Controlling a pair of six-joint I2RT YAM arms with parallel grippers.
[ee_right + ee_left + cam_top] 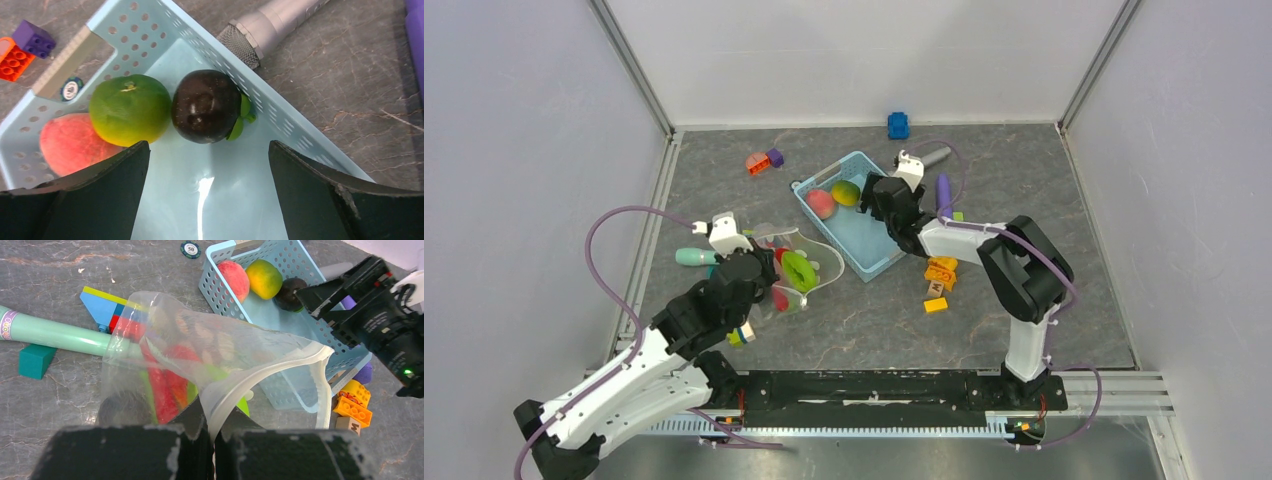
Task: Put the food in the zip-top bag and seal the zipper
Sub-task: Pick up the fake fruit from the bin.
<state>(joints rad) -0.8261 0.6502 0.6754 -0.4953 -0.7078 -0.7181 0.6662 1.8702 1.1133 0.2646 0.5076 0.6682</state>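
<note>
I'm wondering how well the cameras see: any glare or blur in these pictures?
Right wrist view: a white streak of glare on the basket floor. Left wrist view: the clear bag hazes the food inside it, which shows as smeared red and green. Top view: evenly lit, sharp, no hard shadows.

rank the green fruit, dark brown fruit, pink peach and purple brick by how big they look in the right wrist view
1. green fruit and dark brown fruit: near alike, so not ranked against each other.
2. pink peach: partly hidden, so unsure.
3. purple brick: clearly smallest, though also farther from the camera.
</note>
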